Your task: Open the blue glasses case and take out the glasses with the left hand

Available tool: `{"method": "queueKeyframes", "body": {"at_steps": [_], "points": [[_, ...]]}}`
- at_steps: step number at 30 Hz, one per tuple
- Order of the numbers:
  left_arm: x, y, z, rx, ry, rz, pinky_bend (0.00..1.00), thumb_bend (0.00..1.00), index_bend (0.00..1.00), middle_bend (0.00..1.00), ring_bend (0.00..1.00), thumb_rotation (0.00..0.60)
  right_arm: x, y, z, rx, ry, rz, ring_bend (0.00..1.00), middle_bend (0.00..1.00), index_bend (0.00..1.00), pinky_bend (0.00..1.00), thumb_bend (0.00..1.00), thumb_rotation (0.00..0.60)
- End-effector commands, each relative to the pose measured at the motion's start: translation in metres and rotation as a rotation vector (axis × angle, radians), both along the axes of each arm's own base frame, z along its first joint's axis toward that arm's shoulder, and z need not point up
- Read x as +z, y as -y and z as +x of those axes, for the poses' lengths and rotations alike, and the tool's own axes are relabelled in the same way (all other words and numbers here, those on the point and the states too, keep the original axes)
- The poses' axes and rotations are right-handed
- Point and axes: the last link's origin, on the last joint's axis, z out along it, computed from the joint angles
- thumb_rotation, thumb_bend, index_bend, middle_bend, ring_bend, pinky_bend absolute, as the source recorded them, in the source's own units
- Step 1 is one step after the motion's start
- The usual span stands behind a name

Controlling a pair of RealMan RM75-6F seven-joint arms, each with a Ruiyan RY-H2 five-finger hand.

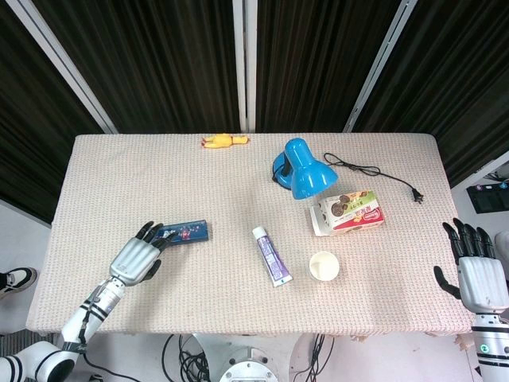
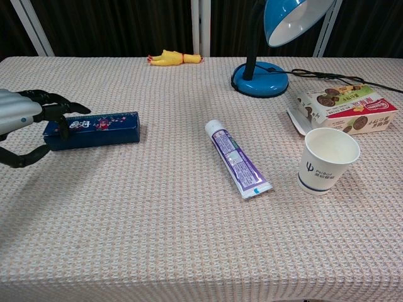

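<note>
On the table (image 1: 119,159), the lamp (image 1: 302,169) serves as reference. Front-right of the lamp lies the box (image 1: 348,212); front-left of it lies the tube (image 1: 272,256). Far left of the lamp lies the closed case (image 2: 94,130). The left hand (image 1: 137,256) reaches the case's left end, fingertips (image 2: 69,108) over its lid, thumb apart below. The right hand (image 1: 477,267) hovers far right of the lamp, fingers spread, holding nothing. The cup (image 1: 324,266) stands in front of the box.
</note>
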Motion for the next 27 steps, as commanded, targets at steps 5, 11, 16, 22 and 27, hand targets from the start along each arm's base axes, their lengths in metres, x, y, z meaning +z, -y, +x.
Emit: {"method": "queueKeyframes", "body": {"at_steps": [5, 11, 16, 22, 27], "points": [[0.006, 0.001, 0.006, -0.007, 0.032, 0.018, 0.00, 0.54, 0.00, 0.26, 0.00, 0.600, 0.002, -0.001, -0.001, -0.004, -0.002, -0.004, 0.00, 0.00, 0.00, 0.00, 0.30, 0.600], [0.019, 0.000, 0.026, -0.017, 0.175, 0.101, 0.08, 0.37, 0.06, 0.25, 0.03, 0.600, 0.004, -0.001, -0.003, -0.007, -0.005, -0.009, 0.00, 0.00, 0.00, 0.00, 0.30, 0.600], [0.013, -0.007, 0.033, 0.019, 0.267, 0.122, 0.19, 0.21, 0.12, 0.25, 0.11, 0.600, 0.002, 0.001, -0.007, -0.024, -0.006, 0.002, 0.00, 0.00, 0.00, 0.00, 0.30, 0.600], [-0.005, -0.022, 0.035, 0.069, 0.235, 0.133, 0.22, 0.21, 0.14, 0.29, 0.14, 0.600, 0.003, 0.004, -0.007, -0.030, -0.016, 0.004, 0.00, 0.00, 0.00, 0.00, 0.30, 0.600], [-0.018, -0.033, 0.038, 0.099, 0.180, 0.123, 0.23, 0.25, 0.19, 0.33, 0.15, 0.600, 0.013, 0.006, 0.000, -0.008, -0.027, -0.035, 0.00, 0.00, 0.00, 0.00, 0.30, 0.600]]}}
